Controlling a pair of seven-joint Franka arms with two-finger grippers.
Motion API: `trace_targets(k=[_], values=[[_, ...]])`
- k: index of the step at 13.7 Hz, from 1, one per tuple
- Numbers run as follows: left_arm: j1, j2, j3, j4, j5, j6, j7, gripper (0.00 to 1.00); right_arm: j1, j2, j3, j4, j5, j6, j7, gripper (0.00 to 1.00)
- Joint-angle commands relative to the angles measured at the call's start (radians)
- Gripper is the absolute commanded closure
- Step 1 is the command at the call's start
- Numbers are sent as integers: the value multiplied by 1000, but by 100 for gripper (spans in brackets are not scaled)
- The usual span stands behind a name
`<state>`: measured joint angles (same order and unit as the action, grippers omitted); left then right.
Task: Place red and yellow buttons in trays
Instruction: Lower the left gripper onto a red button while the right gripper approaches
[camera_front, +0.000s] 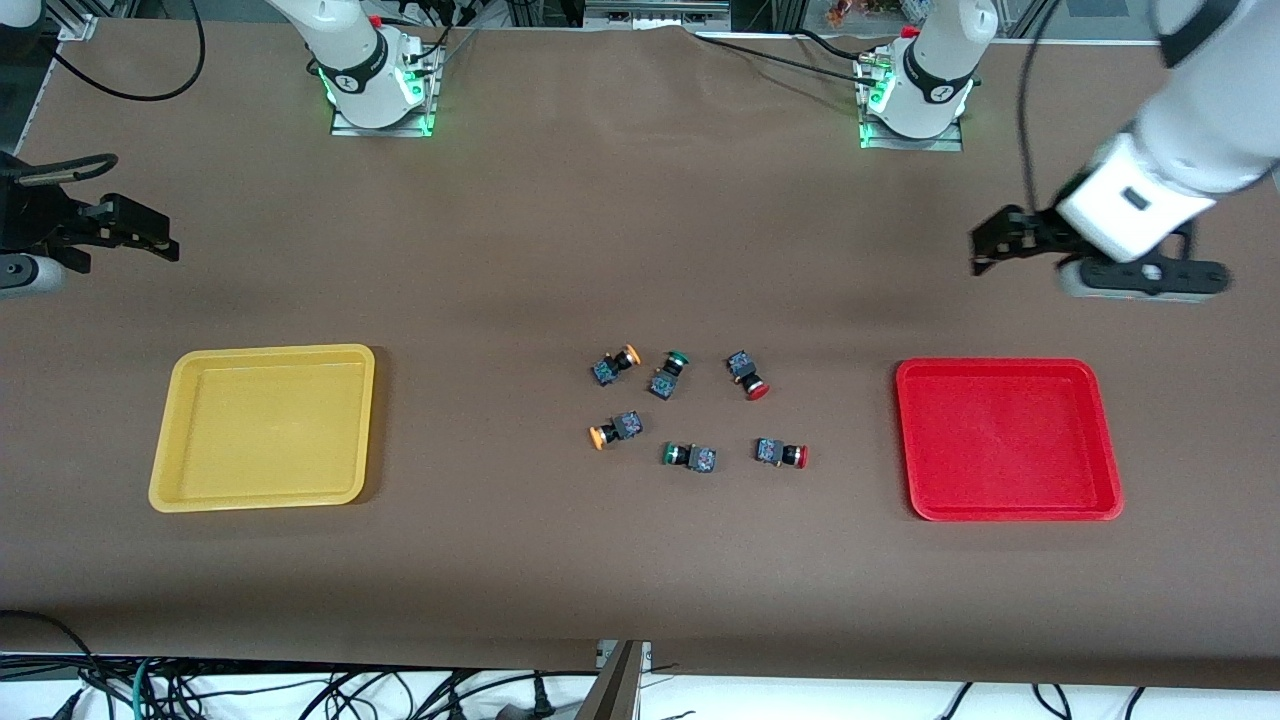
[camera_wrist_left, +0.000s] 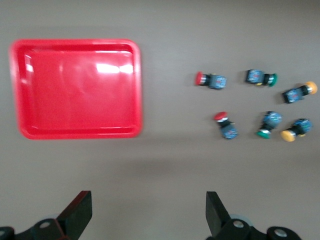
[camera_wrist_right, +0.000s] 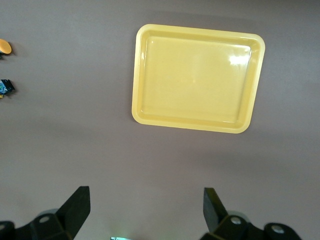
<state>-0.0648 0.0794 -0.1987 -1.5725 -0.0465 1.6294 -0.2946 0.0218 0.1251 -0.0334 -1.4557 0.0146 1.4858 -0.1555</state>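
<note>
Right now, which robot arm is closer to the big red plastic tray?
The left. The left gripper hangs open above the bare table beside the red plastic tray. The right gripper, open too, hangs at the table's right-arm end near the yellow plastic tray.

We found no readable text, label, brand or number anywhere: none on the trays, the buttons, the desk, or the arms, whose base markings were too small to read.
</note>
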Motion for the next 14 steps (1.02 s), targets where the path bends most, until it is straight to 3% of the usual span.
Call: trace_targets(k=[1, 3, 7, 11, 14], values=[[-3, 48, -134, 22, 49, 27, -232, 0, -5, 13, 6, 21, -11, -1, -3, 0], [-12, 86, -201, 22, 63, 65, -404, 0, -5, 16, 6, 21, -12, 7, -1, 0], [-130, 169, -212, 22, 104, 113, -860, 0, -5, 54, 6, 20, -15, 14, -3, 0], [-182, 255, -211, 20, 235, 118, -1038, 0, -3, 126, 6, 20, -16, 30, -3, 0], [-179, 331, -206, 2, 243, 214, -1121, 0, -2, 169, 6, 20, -13, 63, 11, 0]])
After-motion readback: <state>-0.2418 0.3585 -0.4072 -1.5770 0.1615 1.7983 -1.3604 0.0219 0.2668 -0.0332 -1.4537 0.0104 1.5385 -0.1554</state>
